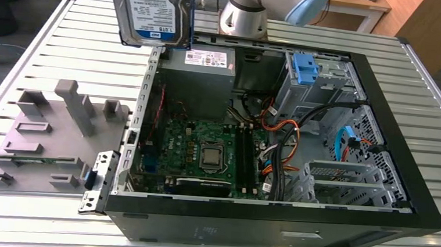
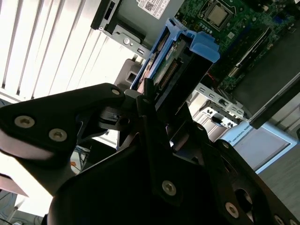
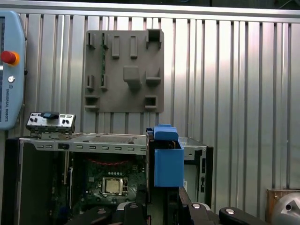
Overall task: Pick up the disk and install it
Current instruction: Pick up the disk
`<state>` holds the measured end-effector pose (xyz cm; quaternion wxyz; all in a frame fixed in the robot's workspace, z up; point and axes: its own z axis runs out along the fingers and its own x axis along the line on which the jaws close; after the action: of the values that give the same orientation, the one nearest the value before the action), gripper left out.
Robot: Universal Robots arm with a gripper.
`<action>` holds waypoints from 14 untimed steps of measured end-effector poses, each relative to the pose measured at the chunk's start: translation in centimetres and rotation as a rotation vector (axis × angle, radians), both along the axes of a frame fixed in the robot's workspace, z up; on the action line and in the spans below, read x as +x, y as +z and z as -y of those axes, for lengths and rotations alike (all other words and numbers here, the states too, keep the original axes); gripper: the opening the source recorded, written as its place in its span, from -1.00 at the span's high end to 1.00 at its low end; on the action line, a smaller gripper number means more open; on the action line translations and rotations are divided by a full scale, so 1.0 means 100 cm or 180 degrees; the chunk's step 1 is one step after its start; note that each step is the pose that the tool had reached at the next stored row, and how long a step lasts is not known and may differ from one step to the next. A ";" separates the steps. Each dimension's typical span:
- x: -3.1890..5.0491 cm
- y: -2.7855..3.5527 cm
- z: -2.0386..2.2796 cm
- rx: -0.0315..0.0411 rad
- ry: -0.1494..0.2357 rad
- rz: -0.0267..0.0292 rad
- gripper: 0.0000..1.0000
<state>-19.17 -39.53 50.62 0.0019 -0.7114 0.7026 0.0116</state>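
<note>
Above slatted metal table (image 1: 11, 219), end effector (image 2: 161, 101) grips disk (image 1: 154, 8).

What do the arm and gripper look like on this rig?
The arm is a silver-grey tube with a light blue joint cap. The gripper is matte black, built of flat angular links with rounded ends, studded with silver screw heads.

- On the disk (image 1: 152, 11), in the exterior view, I see a white-and-blue label with rows of small print that I cannot make out.
- The white sticker (image 1: 207, 57) on the grey power-supply box (image 1: 199, 90) bears fine print, illegible to me.
- The pendant (image 3: 11, 93), in the first wrist view, has a line of lettering along its edge.
</note>
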 end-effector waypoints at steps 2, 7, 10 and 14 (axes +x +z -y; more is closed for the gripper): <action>0.0047 -0.0001 0.0000 0.0000 0.0000 0.0000 0.30; 0.0158 -0.0002 0.0000 0.0000 0.0000 0.0000 0.30; 0.0182 -0.0002 0.0000 0.0000 0.0000 0.0000 0.30; 0.0187 -0.0002 0.0000 0.0000 0.0000 0.0000 0.30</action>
<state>-17.30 -39.53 50.60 0.0019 -0.7115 0.7026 0.0116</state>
